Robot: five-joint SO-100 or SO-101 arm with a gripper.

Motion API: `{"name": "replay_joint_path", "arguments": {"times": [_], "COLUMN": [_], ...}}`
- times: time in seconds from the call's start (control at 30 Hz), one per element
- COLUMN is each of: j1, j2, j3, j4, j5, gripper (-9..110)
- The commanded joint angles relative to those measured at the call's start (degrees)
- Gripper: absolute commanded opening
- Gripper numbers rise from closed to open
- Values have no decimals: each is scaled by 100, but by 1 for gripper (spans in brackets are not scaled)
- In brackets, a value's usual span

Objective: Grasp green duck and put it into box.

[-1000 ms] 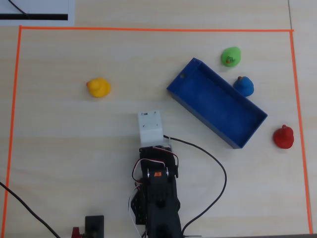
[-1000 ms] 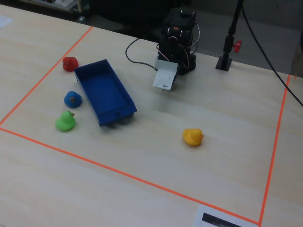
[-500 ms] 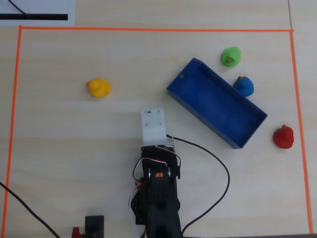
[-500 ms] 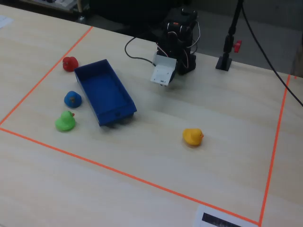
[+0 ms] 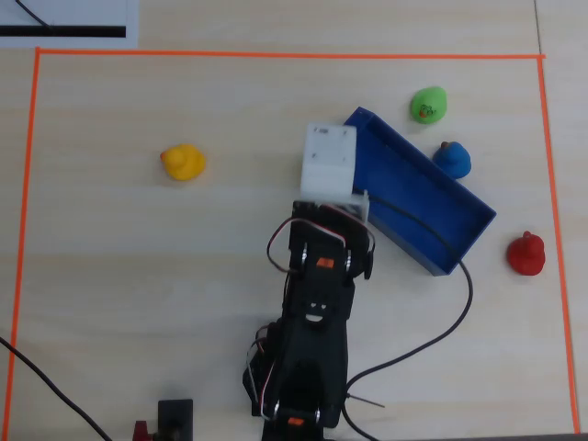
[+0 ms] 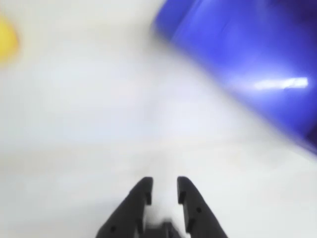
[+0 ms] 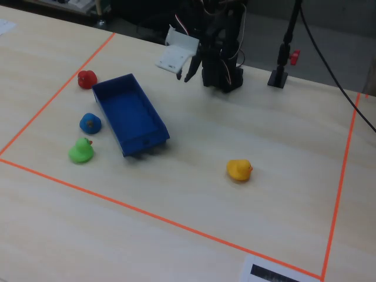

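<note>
The green duck (image 5: pixel 428 104) sits on the table just beyond the far corner of the dark blue box (image 5: pixel 418 188); in the fixed view the duck (image 7: pixel 80 151) is at the left, beside the box (image 7: pixel 129 114). My gripper (image 6: pixel 164 186) is raised over bare table, short of the box, and its jaws stand a narrow gap apart with nothing between them. In the fixed view the gripper (image 7: pixel 191 69) hangs under the white camera housing (image 7: pixel 176 53). In the overhead view that housing (image 5: pixel 329 161) hides the fingers. The wrist view is blurred and shows the box (image 6: pixel 247 54) at upper right, no green duck.
A blue duck (image 5: pixel 452 159) lies against the box's far wall, a red duck (image 5: pixel 526 254) beyond its right end, and a yellow duck (image 5: pixel 182 163) alone at the left. Orange tape (image 5: pixel 276 55) frames the work area. A black cable (image 5: pixel 450 312) loops by the arm's base.
</note>
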Motion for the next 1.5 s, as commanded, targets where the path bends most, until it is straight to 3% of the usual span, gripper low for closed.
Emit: {"name": "replay_joint_path", "arguments": {"times": [0.0, 0.33, 0.9, 1.17, 1.47], "j1": [378, 949, 1494, 1846, 1995], "j2": [-1529, -4887, -8807, -9782, -10485], "j3": [-2549, -6434, -8877, -9378, -9835], "j4": [-404, -1327, -3700, -3182, -2918], "j5": [18, 167, 149, -703, -615], "gripper": [5, 8, 11, 16, 19]}}
